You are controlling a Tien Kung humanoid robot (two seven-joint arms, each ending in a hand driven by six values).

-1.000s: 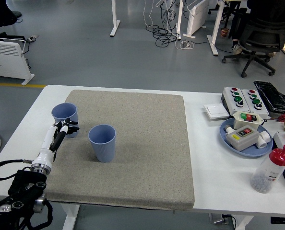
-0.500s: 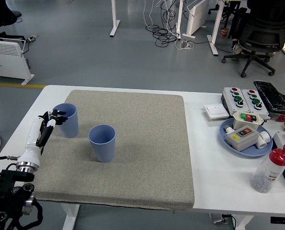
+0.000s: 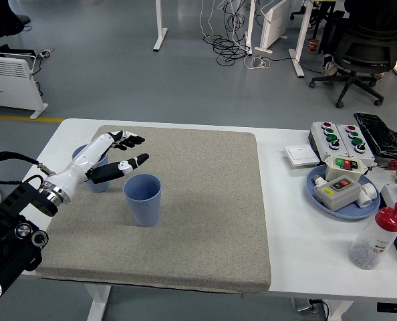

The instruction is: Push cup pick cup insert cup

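Note:
Two blue cups stand upright on the grey mat point(image 3: 205, 200). One cup point(image 3: 143, 199) is left of the mat's middle. The other cup point(image 3: 90, 167) is further left near the mat's edge, partly hidden behind my left hand. My left hand point(image 3: 122, 153) hovers above and in front of that cup, fingers spread and pointing right, holding nothing. Its thumb reaches toward the nearer cup's rim without touching it. The right arm is out of sight.
At the table's right stand a blue dish point(image 3: 342, 194) holding plastic bottles, a red-capped clear bottle point(image 3: 377, 237), a button panel point(image 3: 337, 137) and a white switch plate point(image 3: 301, 155). The table's near edge runs just below the mat.
My left hand has lifted away from the left cup's side, risen and swung right over it, fingers now spread. Both cups stay in place.

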